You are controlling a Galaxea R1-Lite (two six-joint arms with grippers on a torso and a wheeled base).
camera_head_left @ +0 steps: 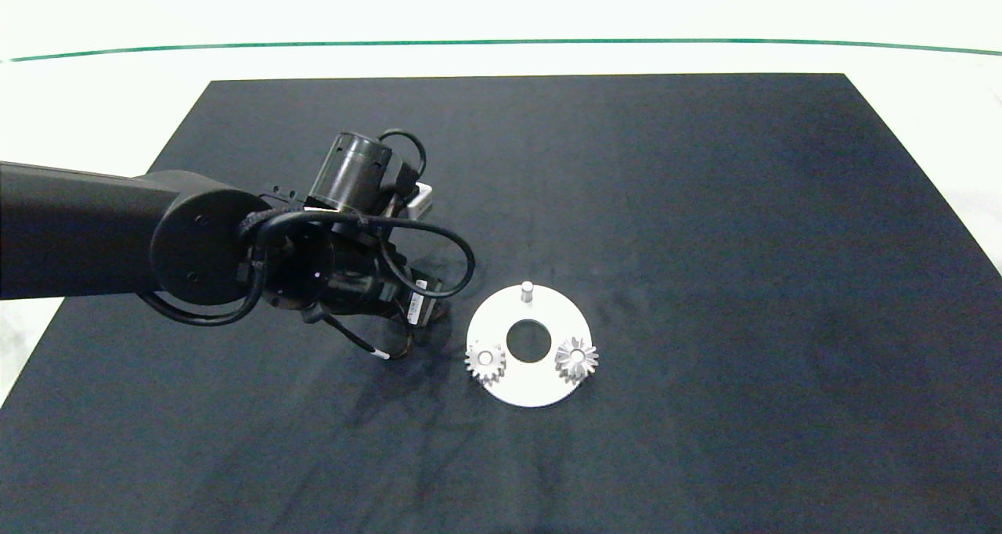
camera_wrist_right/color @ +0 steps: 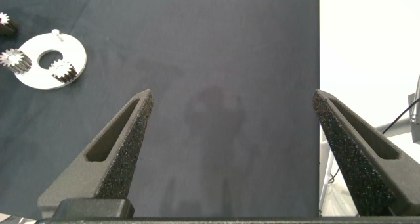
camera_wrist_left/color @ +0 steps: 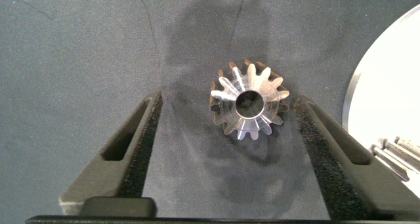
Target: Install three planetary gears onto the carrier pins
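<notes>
1. Gears: two already sit on pins of the disc (camera_head_left: 529, 393), one (camera_head_left: 485, 361) on its left side, one (camera_head_left: 577, 358) on its right; the far pin (camera_head_left: 528, 289) is bare.
2. Third gear (camera_wrist_left/color: 249, 100) lies flat on the mat (camera_head_left: 704, 205), just left of the disc, between the spread fingers of the left gripper (camera_wrist_left/color: 230, 152), untouched.
3. Probably small, stiff, slick metal; best pinched across opposite teeth.
4. Right gripper (camera_wrist_right/color: 233, 152) hangs open, well away from the disc.
</notes>
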